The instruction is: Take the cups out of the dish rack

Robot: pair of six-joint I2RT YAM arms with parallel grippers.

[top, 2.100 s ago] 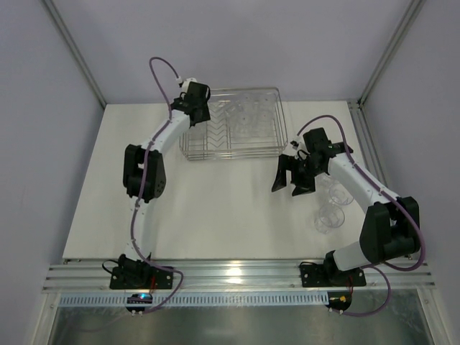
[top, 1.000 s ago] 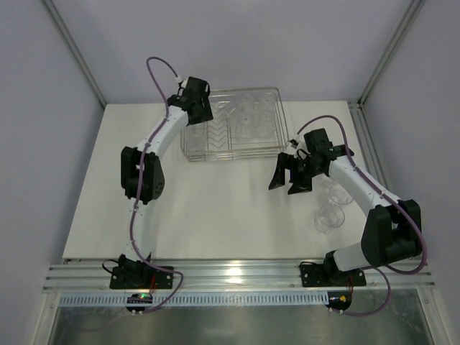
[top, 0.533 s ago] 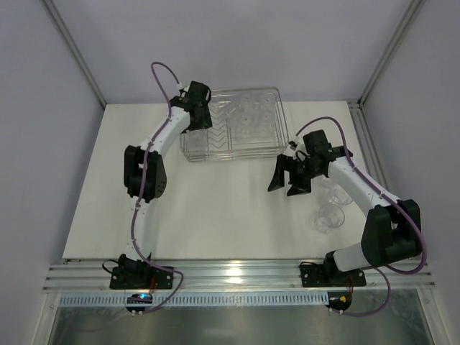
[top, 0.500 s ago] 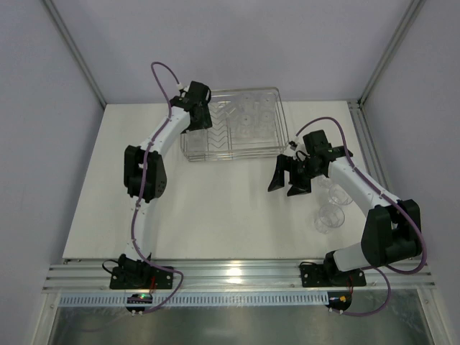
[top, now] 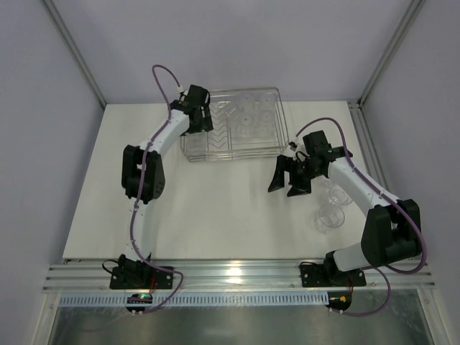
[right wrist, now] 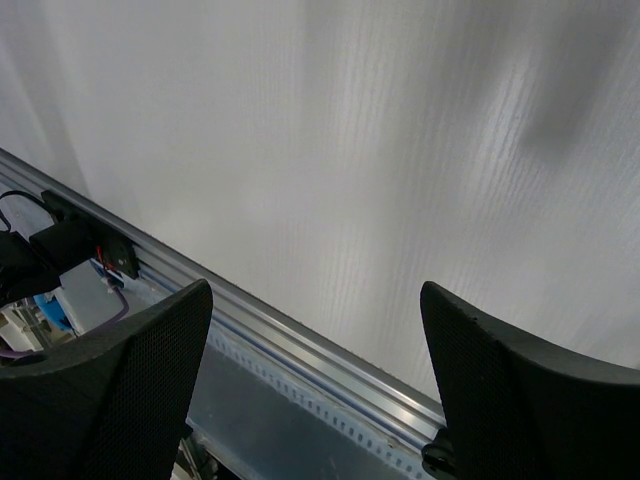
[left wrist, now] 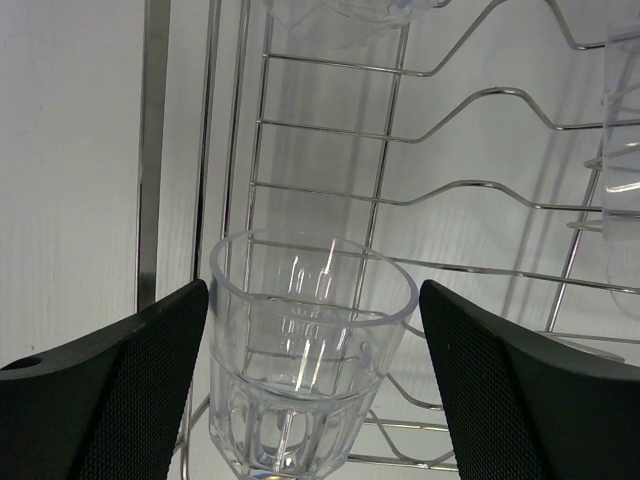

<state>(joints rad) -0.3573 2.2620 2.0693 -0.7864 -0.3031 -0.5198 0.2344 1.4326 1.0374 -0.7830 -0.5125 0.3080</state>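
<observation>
The wire dish rack [top: 233, 153] sits at the back of the table with several clear cups [top: 248, 118] in its right half. My left gripper [top: 200, 122] hangs over the rack's left end. In the left wrist view it [left wrist: 312, 300] is open around one upside-down clear cup [left wrist: 310, 380] standing on the rack wires [left wrist: 400, 195]. The left finger is close beside the cup and the right finger is close on its other side. My right gripper [top: 287, 180] is open over bare table, with nothing between its fingers [right wrist: 120, 390].
Two clear cups [top: 329, 217] [top: 333, 191] stand on the table at the right, beside the right arm. More cups show at the right edge [left wrist: 625, 110] and top [left wrist: 350, 15] of the left wrist view. The aluminium rail [right wrist: 300, 360] runs along the near edge.
The left gripper's jaws have widened around the cup in the rack, and the wrist has shifted slightly toward the near edge. The right arm has hardly moved.
</observation>
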